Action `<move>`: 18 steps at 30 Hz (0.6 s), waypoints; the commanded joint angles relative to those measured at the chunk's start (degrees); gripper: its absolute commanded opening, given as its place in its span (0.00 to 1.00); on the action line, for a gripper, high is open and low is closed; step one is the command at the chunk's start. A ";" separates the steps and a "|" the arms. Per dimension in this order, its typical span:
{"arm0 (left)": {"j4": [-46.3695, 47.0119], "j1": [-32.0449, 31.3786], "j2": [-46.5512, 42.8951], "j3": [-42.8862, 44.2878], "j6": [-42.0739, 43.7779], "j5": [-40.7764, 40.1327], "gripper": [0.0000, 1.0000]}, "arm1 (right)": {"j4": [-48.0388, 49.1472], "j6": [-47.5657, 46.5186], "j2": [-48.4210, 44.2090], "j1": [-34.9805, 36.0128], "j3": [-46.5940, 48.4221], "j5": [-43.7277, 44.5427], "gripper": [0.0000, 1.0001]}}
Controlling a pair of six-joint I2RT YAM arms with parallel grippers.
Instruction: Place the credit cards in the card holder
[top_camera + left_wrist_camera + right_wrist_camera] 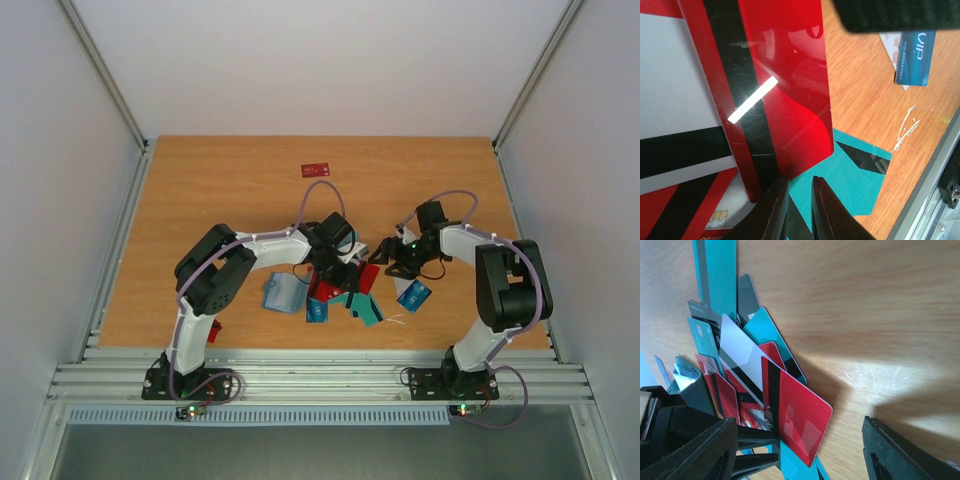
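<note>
In the top view, the credit cards (345, 300) lie in a loose heap on the tabletop (220, 190), between the two arms. The left gripper (335, 268) hangs over the far side of the heap, and the right gripper (405, 265) stands just beside the heap on its right. The card holder (283, 293) lies flat at the left border of the heap, and its pale inner side seems to face up. So the holder is to the left of the left gripper and near it. The right gripper is across the heap, so the left arm is the nearer one.

In the left wrist view, the fingers (772, 210) are almost together and appear to pinch the lower corner of a red card (785, 90) with a black stripe. Its long axis runs away from the fingers, up the picture. Below it lies a teal card (850, 180), and further off a blue card (915, 55).

In the right wrist view, the right gripper's fingers (690, 455) stand wide apart and hold nothing. The red card rises tilted above the heap between them. In my judgement, the coming move must bring the right gripper to this card to grasp it. Which way the holder's pocket opens, I cannot tell.
</note>
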 commanded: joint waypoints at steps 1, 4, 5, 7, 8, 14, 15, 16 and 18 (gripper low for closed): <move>1.05 -0.33 2.20 -3.78 1.43 -3.28 0.17 | 1.72 -0.19 2.27 0.03 -1.10 -3.64 0.69; 2.02 -0.33 2.37 -4.55 1.47 -3.03 0.16 | 2.55 -0.35 3.97 0.15 -1.11 -5.53 0.69; 2.17 -0.31 2.43 -4.78 1.47 -2.93 0.16 | 3.06 -0.36 4.49 0.10 -1.17 -6.09 0.69; 2.48 -0.30 2.42 -5.02 1.63 -2.83 0.16 | 4.07 -0.30 5.40 0.09 -1.49 -7.38 0.69; 2.65 -0.30 2.42 -5.14 1.73 -2.75 0.16 | 4.62 -0.28 5.84 0.05 -1.65 -8.09 0.68; 3.10 -0.32 2.58 -5.62 2.22 -2.21 0.16 | 7.53 0.54 6.57 0.07 -2.65 -11.00 0.65; 3.17 -0.35 2.59 -5.75 2.29 -2.21 0.16 | 8.03 0.70 6.51 0.04 -2.79 -11.63 0.64; 3.31 -0.31 2.59 -5.86 2.34 -2.14 0.16 | 8.44 0.81 6.62 0.03 -2.98 -12.24 0.62; 3.52 -0.35 2.67 -6.12 2.39 -2.05 0.16 | 9.29 0.98 6.80 0.05 -3.34 -13.22 0.56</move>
